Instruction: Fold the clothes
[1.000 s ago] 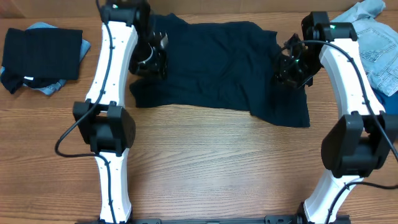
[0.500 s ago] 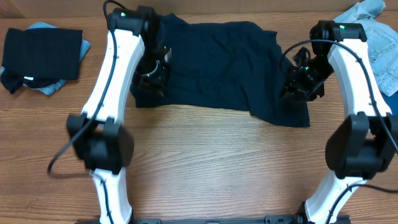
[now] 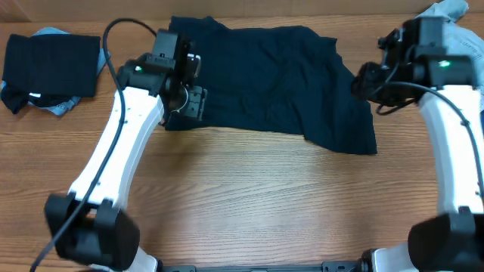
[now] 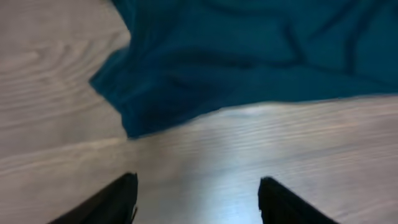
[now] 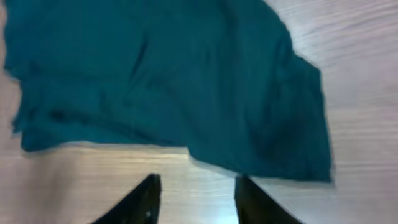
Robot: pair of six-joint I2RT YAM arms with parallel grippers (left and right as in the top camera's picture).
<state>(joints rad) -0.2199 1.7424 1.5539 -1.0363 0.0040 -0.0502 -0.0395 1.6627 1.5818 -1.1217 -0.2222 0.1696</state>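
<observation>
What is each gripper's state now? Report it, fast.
Left gripper: open, holding nothing, just off the edge of the dark shirt.
Right gripper: open, holding nothing.

Robotics lab: left arm (image 3: 113, 159) and right arm (image 3: 454, 151) flank a wood-grain table (image 3: 249, 200).

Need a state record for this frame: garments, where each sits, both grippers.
shirt: dark navy shirt, spread out and rumpled, far middle of the table
left gripper: left gripper open, nothing between the jaws, bare wood below, by the shirt's near-left corner
right gripper: right gripper open, nothing between the jaws, by the shirt's near-right corner
black garment: black garment folded, far left, apart from the shirt
denim: denim piece at the far right, mostly hidden by the right arm
</observation>
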